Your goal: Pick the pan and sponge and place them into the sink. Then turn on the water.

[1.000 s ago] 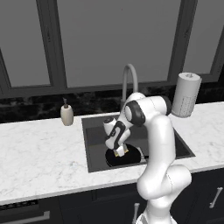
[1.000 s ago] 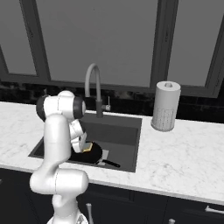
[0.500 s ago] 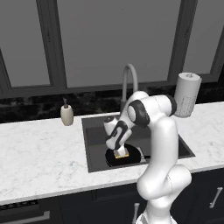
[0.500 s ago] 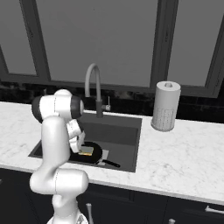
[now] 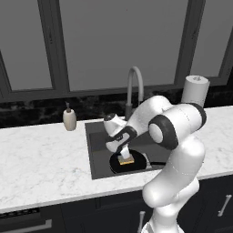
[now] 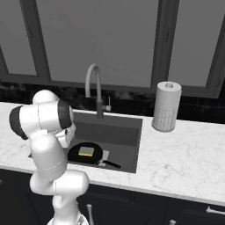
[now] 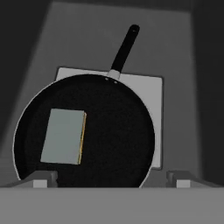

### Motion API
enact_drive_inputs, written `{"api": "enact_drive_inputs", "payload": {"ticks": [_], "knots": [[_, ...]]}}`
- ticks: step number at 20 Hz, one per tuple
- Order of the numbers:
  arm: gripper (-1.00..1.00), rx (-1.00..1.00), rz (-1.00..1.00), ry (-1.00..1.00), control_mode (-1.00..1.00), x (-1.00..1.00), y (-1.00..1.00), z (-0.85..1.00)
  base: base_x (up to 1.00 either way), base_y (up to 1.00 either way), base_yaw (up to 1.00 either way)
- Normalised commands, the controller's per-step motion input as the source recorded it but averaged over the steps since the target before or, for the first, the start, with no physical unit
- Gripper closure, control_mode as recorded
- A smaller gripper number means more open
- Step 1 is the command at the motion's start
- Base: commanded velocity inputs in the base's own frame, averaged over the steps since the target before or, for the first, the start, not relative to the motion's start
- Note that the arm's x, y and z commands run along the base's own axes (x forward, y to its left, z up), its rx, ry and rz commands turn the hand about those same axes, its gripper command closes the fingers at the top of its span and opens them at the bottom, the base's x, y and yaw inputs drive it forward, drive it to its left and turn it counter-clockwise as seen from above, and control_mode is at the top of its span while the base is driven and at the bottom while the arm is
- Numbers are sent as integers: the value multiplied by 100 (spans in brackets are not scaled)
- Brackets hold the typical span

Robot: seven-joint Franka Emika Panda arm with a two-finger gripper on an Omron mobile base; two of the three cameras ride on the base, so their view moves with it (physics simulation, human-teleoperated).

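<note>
The black pan (image 7: 113, 131) lies on the floor of the dark sink (image 7: 183, 65), its handle (image 7: 124, 48) pointing away from the hand. The sponge (image 7: 63, 136), grey top up with a yellow edge, rests flat inside the pan, touching no finger. My gripper (image 7: 111, 179) hangs just above the pan, open, its fingertips (image 7: 41, 178) wide apart with nothing between them. From the left base the gripper (image 5: 124, 154) hovers right over the sponge (image 5: 126, 159) in the pan (image 5: 136, 164). The right base view shows the sponge (image 6: 86, 151) in the pan (image 6: 94, 156). No water runs from the faucet (image 5: 134, 86).
A beige soap dispenser (image 5: 69, 119) stands on the marble counter (image 5: 41, 168) left of the sink (image 5: 98, 152). A white paper towel roll (image 6: 166, 106) stands right of the basin. The faucet (image 6: 93, 83) arches over the sink's back edge. Dark windows run behind.
The jaws have spread wider and the hand has risen a little off the pan. The sponge now lies uncovered in the pan.
</note>
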Motion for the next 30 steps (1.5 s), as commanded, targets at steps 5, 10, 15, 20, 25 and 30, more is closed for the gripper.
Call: {"api": "enact_drive_inputs", "payload": {"ticks": [5,10,15,20,25,30], "knots": [[-100,-11,0,0,-100,-52,26,100,0,0,0],[-100,-7,0,-7,-100,-51,-1,93,0,0,0],[-100,-26,20,-3,-100,-53,-43,95,0,0,0],[-100,-29,27,0,-100,-64,-32,99,0,0,0],[-100,-10,19,0,-100,-50,-23,78,0,0,0],[-100,2,5,-18,-100,-13,-77,12,0,0,0]]}}
